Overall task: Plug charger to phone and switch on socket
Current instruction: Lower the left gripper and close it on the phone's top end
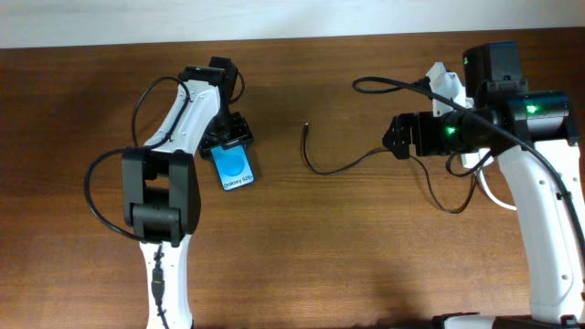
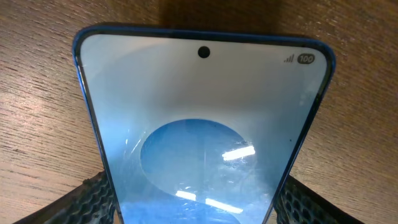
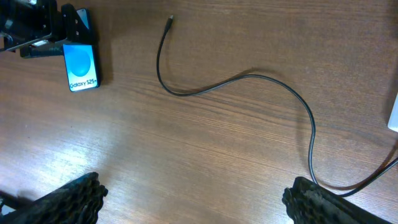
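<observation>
A wooden counter (image 1: pixel 366 256) seen from above, with one robot arm at each side.

The left hand (image 1: pixel 228 139) sits over the far end of the phone (image 1: pixel 236 170). In its wrist view the ridged black fingers (image 2: pixel 87 202) press against both long edges of the phone, so it appears to be clasped around it at about phone width. The phone's screen faces up, and its long axis runs roughly away from the robot. The end with the printed text points back toward the arm bases, angled slightly toward the right arm.

The right hand (image 1: pixel 398 137) hangs spread wide and holds nothing.

The charger (image 3: pixel 252 75) lies loose on the counter between the two hands. Its plug tip (image 1: pixel 306 125) rests well apart from the phone, on the phone's right. The last stretch of cable runs nearly parallel to the phone, with the tip pointing away from the robot. From there the cable curves back toward the right arm.

The tip lies to the left of the right hand. Since that hand is the free one, it is probably the one to fetch the tip. The tip would likely need moving across to meet the phone's text end.
</observation>
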